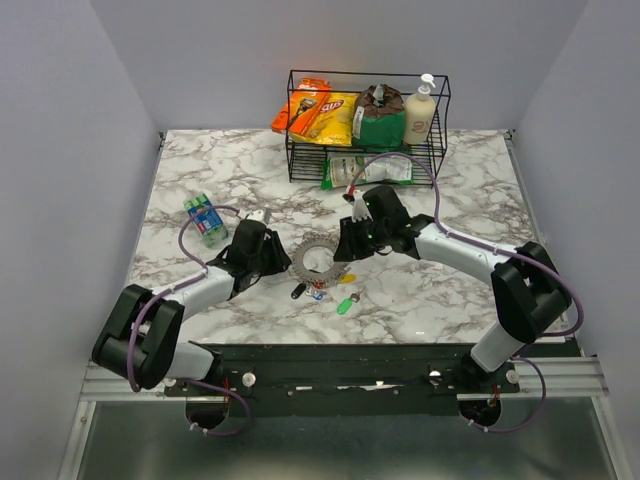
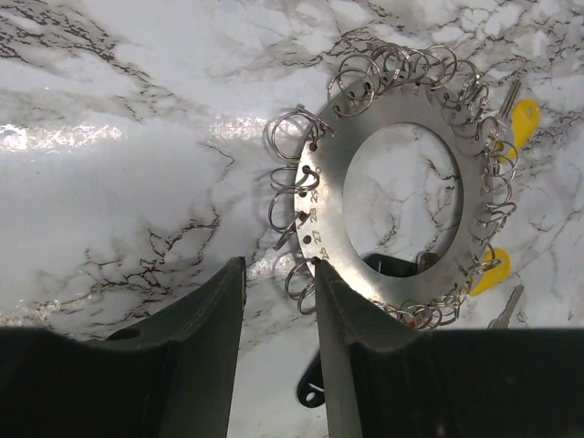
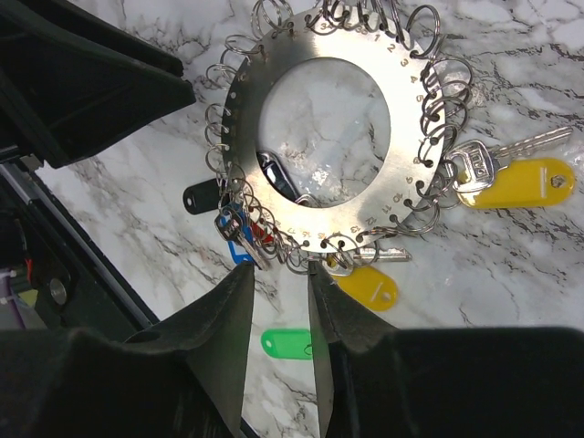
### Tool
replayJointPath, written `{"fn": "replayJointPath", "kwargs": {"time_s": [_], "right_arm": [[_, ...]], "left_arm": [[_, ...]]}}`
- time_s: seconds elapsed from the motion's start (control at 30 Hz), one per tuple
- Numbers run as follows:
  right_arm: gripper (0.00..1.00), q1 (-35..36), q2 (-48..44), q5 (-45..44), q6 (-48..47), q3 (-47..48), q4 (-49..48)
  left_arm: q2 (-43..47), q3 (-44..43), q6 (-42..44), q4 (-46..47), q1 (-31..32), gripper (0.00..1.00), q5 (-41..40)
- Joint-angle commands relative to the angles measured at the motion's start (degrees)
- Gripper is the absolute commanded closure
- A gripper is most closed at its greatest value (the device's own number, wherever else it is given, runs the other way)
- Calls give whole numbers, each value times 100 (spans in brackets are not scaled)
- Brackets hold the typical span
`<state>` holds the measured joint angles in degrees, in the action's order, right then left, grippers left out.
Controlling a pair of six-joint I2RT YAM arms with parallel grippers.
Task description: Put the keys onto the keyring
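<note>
Right wrist view: keyring flat on worktop, just ahead of both tools; round, no long axis; larger yellow key lies crosswise, blade toward frame right. Right tool and left tool slightly parted, empty. Risk: fingers snag loops, disc skids on smooth marble; green key seems unattached.

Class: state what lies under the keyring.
A black key tag shows through the keyring hole, continuing under the plate. How far it runs beneath is covered.
</note>
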<state>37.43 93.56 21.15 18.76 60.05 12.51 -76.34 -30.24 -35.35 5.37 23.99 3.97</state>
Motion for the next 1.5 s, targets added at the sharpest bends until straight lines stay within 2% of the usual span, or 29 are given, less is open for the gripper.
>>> {"fn": "replayJointPath", "kwargs": {"time_s": [0.0,0.4,0.6,0.7,1.0,1.23,1.27,1.47], "right_arm": [[61,28,92,170,48,59,-170],[61,28,101,109,57,-11,-170],[61,27,136,100,66,15,-170],[61,28,128,100,66,15,-179],[61,28,110,83,57,7,-179],[60,27,-39,13,-4,-46,-188],[55,28,-66,-5,-22,-55,-197],[42,36,-320,-32,-92,-178,-354]], "left_arm": [[-294,123,-6,491,-26,56,218],[-690,123,-77,834,-26,61,175],[-804,88,-59,896,-26,69,192],[-786,150,-68,1010,-26,79,192],[-743,273,55,1423,-26,100,508],[-497,501,169,1854,-26,100,789],[-375,519,221,1889,-26,100,807],[126,624,336,1898,-26,100,956]]}}
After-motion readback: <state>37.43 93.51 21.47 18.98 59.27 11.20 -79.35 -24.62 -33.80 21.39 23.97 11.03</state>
